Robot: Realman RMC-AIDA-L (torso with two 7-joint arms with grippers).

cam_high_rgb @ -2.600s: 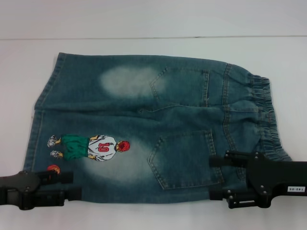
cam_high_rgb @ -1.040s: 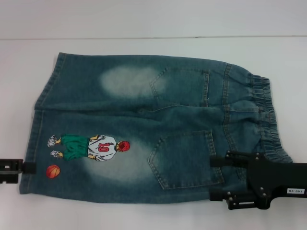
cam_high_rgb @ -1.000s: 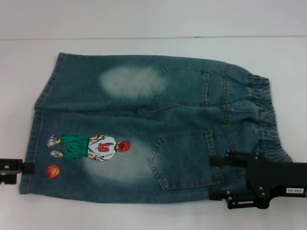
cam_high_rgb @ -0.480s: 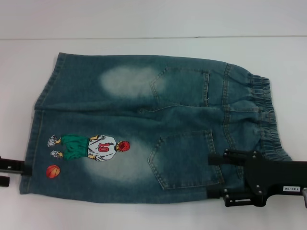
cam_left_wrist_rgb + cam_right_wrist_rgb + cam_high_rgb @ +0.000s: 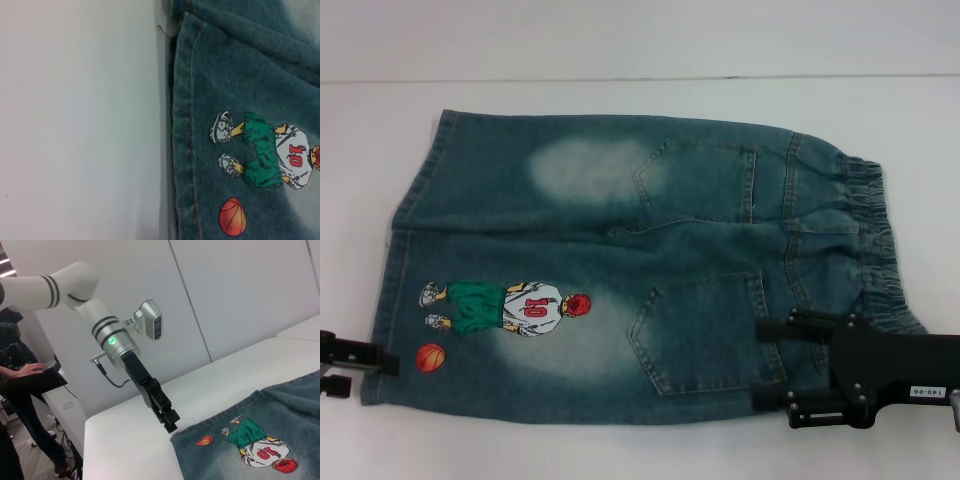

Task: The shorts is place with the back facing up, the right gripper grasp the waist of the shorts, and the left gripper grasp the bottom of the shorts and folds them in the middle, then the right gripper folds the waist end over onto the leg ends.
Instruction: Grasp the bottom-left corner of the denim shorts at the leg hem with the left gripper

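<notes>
Open right gripper (image 5: 772, 362) jaws hover above shorts' lower back pocket.

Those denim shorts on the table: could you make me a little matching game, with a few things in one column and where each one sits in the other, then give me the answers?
Things:
1. left gripper
2. right gripper
3. basketball patch
4. elastic waistband

Places:
A. stitched on the near leg, beside the hem
B. gathered end of the shorts, on the robot's right
C. at the near waist corner, over the lower back pocket
D. on the white table, just outside the leg hem

Pairs: 1-D, 2-C, 3-A, 4-B
</notes>
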